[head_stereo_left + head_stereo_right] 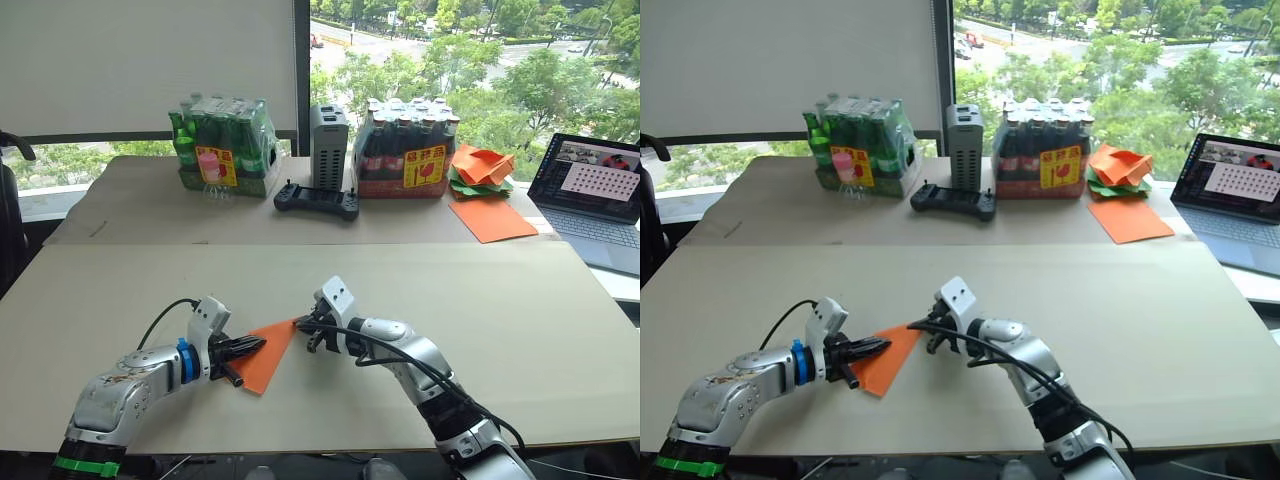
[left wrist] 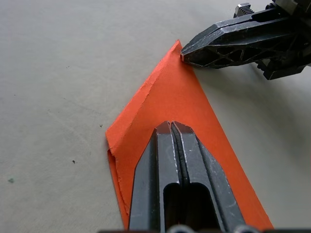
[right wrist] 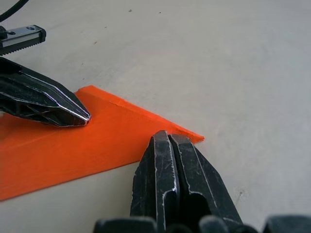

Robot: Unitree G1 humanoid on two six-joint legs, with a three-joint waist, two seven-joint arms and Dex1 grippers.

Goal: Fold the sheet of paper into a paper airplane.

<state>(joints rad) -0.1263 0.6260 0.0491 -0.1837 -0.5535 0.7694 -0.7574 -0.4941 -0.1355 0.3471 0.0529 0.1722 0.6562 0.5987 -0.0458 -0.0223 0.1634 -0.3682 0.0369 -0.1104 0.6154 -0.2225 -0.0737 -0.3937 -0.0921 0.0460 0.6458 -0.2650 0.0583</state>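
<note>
On near table (image 1: 520, 330): both closed grippers pressing sheet of paper (image 1: 272, 352).

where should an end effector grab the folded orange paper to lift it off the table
Probably at the layered fold edge of the sheet of paper, coming in low from the side. The wedge lies flat on the table, so there is nothing to pinch from above, but that fold stands slightly proud. The left end effector rests shut on the middle; the right end effector is shut at the pointed tip.
</note>
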